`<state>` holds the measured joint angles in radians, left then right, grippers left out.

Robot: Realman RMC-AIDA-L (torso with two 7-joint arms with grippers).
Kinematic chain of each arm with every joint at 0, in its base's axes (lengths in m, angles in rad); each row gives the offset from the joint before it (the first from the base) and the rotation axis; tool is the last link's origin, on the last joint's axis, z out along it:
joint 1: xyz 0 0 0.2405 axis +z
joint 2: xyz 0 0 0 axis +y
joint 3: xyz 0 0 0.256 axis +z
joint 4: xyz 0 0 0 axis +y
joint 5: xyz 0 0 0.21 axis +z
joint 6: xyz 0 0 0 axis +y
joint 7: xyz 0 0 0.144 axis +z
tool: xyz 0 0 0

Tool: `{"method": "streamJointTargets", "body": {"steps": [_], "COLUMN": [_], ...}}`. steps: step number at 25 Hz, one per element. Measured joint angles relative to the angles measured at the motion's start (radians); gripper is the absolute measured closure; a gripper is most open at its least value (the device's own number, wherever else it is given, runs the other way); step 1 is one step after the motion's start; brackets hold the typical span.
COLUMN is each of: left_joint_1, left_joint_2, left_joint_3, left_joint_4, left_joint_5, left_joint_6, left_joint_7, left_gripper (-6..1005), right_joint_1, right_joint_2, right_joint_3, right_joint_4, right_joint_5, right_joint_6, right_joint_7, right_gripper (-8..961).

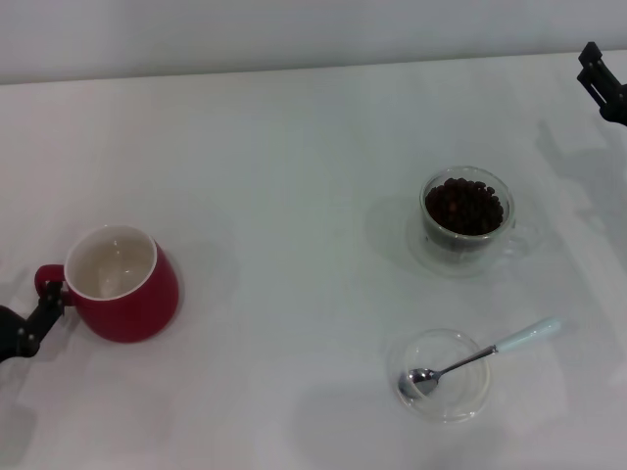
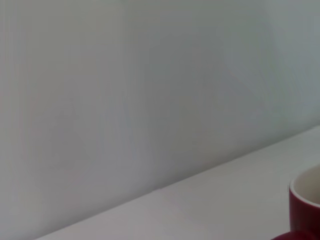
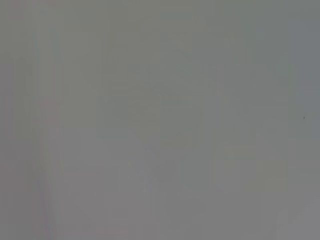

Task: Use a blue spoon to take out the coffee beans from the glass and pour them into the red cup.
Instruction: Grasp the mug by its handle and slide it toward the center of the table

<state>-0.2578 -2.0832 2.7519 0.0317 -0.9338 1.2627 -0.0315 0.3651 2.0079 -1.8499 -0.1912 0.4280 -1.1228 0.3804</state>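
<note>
Beans (image 1: 463, 206), dark and glossy, fill the glass (image 1: 467, 217) at right. Nearer, the blue spoon (image 1: 480, 359) rests in a clear dish (image 1: 446, 377). The left gripper (image 1: 47, 305) touches the red cup (image 1: 120, 284) handle, grip unclear; the right gripper (image 1: 602, 80) hangs far right, opening unclear.

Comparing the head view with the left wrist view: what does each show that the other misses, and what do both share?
Head view only: the glass full of coffee beans, the spoon resting in a clear dish, the left gripper at the red cup's handle, and the right gripper at the table's far right edge. Left wrist view only: nothing. Both: the red cup, the white table and a plain wall.
</note>
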Motion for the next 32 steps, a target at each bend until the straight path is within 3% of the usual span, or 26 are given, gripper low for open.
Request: {"method": "streamJointTargets", "body": {"steps": [8,13,24,27,32], "left_joint_1": [-0.005,-0.010,-0.029,-0.030,-0.030], "left_joint_2": [0.000,0.001,-0.002,-0.003,-0.003], "left_joint_3": [0.001,0.002,0.001,0.000,0.000], "left_joint_4": [0.001,0.001,0.015,0.036,0.090], "left_joint_5": [-0.006,-0.005,-0.008,-0.016,-0.034], "left_joint_6": [-0.002,-0.010,-0.040,-0.050,-0.080], "left_joint_7": [0.000,0.001,0.004,0.015,0.073], "left_gripper": [259,466,705,909,908], "right_joint_1": [0.000,0.000,0.000,0.000,0.000], "right_joint_2": [0.000,0.000,0.001,0.001,0.002], "right_joint_3": [0.001,0.004,0.000,0.000,0.000], "right_joint_4": [-0.001,-0.001,-0.002,-0.002,-0.002], "right_joint_5": [0.000,0.000,0.000,0.000,0.000], "right_joint_6": [0.000,0.000,-0.011,-0.011,-0.012], "right_joint_7": [0.000,0.000,0.000,0.000,0.000], "right_gripper": [82,82,82,82,82]}}
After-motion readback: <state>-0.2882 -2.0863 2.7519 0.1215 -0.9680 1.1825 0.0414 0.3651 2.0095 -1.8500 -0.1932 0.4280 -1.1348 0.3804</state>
